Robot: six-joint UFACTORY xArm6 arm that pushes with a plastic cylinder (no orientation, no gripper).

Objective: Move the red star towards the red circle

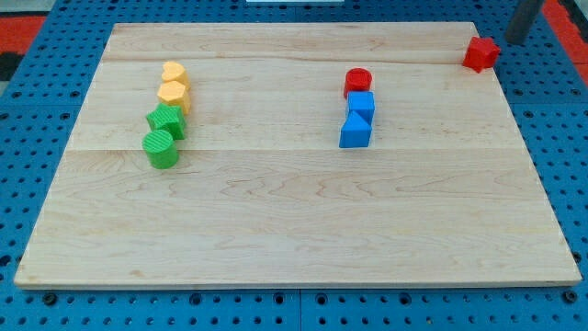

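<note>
— Red star point(480, 53) position?
— Upper right of the frame, at the wooden board point(294, 230) edge. My tip point(513, 39) sits just beside it, on its upper right; no jaws, holding nothing.
— Red circle point(358, 81)?
— Upper centre-right, well apart from the star, touching a blue cube point(362, 104) above a blue triangular block point(356, 132).

No legible text, labels, brand marks, numbers or signs anywhere: none on the pale wooden board point(294, 211), none on the coloured blocks, none on the blue perforated base point(37, 37) around it.
</note>
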